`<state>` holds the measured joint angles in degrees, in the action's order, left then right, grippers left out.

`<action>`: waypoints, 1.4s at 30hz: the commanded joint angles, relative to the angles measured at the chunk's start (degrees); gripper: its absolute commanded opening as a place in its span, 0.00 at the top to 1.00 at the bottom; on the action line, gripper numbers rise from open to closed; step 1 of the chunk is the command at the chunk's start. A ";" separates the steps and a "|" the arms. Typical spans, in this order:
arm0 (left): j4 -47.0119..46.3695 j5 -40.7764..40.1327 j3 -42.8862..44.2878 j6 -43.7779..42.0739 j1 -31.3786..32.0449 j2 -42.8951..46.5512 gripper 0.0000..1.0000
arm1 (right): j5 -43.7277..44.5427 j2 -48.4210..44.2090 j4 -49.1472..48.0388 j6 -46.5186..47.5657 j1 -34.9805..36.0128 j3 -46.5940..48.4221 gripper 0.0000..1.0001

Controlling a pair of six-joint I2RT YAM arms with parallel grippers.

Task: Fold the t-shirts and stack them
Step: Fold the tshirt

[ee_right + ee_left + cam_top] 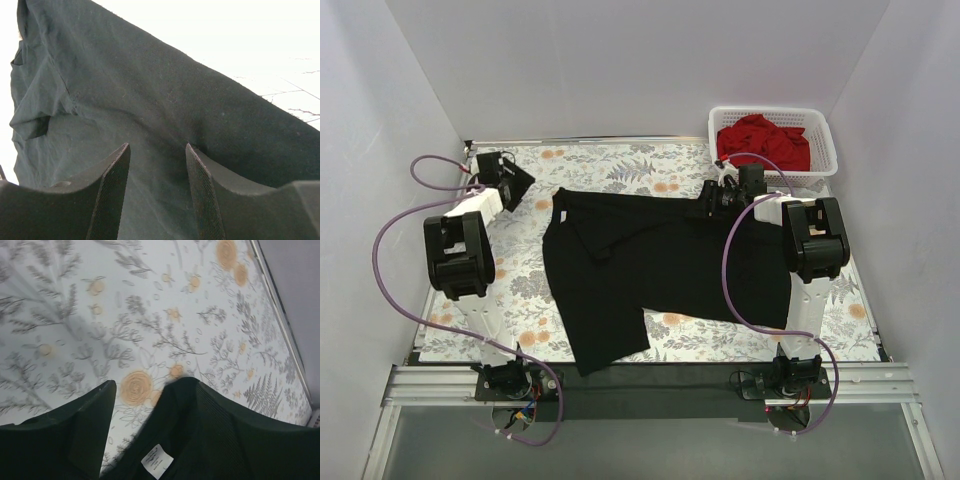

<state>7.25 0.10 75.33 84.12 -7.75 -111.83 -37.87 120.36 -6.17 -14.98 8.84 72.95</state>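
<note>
Risk: skewed fold. W/ black t-shirt (660, 270) spread just left of basket (825, 130), red t-shirt (765, 140) inside it. Right gripper (157, 147), jaws apart & empty, sits over basket-side edge. Left gripper (142, 385), also open & empty, is off cloth on far side from basket, so may pinch tablecloth (150, 315) only.

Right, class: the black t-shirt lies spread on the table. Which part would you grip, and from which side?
Probably its far edge, near the two far corners, coming down from above on the far side. The black t-shirt lies flat on the table, so only a thin free edge can be pinched. The left gripper and right gripper, jaws open, sit near those corners.
</note>
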 commanded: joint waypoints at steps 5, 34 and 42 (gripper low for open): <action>-0.74 8.16 7.90 -9.83 1.68 -4.71 0.44 | 7.90 2.34 9.08 2.94 -1.46 -2.90 0.52; 6.99 -19.34 21.00 -26.37 14.60 -18.07 0.78 | 7.37 2.52 9.08 2.85 -1.46 -2.81 0.52; 9.01 -22.07 20.39 -22.51 13.82 -16.14 1.00 | 8.16 2.34 9.16 2.50 -1.72 -2.99 0.52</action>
<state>13.43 -17.85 95.29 60.12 7.18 -129.88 -38.11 120.36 -6.07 -14.83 8.64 72.95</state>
